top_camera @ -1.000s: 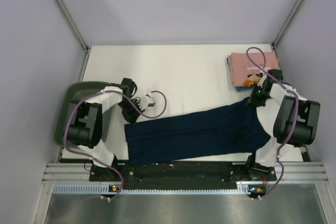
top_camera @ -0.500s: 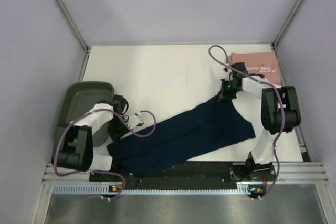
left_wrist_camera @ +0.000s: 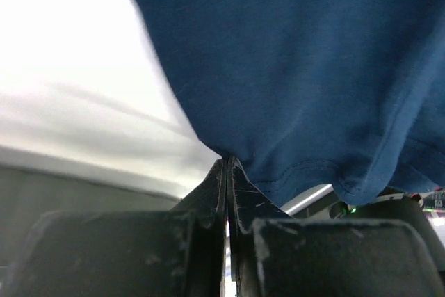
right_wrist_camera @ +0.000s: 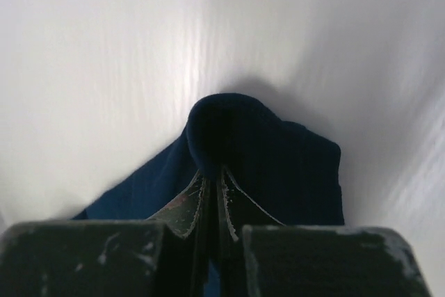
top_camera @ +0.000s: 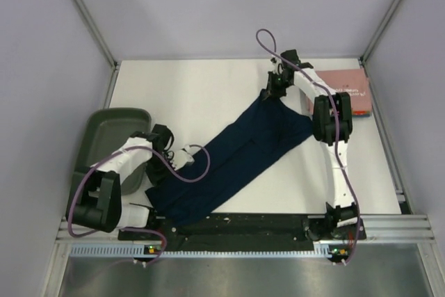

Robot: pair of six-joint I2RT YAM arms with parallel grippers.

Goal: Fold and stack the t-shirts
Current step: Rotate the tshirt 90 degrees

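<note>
A plain dark navy blue t-shirt (top_camera: 243, 154) stretches in a long diagonal band across a white table (top_camera: 195, 95), running from the near left towards the far right. The left gripper (left_wrist_camera: 227, 165) has its black fingers pressed together, pinching the hemmed edge of the navy cloth at its near-left end. The right gripper (right_wrist_camera: 214, 172) reaches far out on an extended arm, with its fingers closed on a bunched fold at the far end of the navy shirt. A folded pink t-shirt with white lettering (top_camera: 351, 85) lies flat in the far right corner, just beside the right arm. A dark green plastic tray (top_camera: 115, 113) sits at the left edge of the table, near the left arm.
</note>
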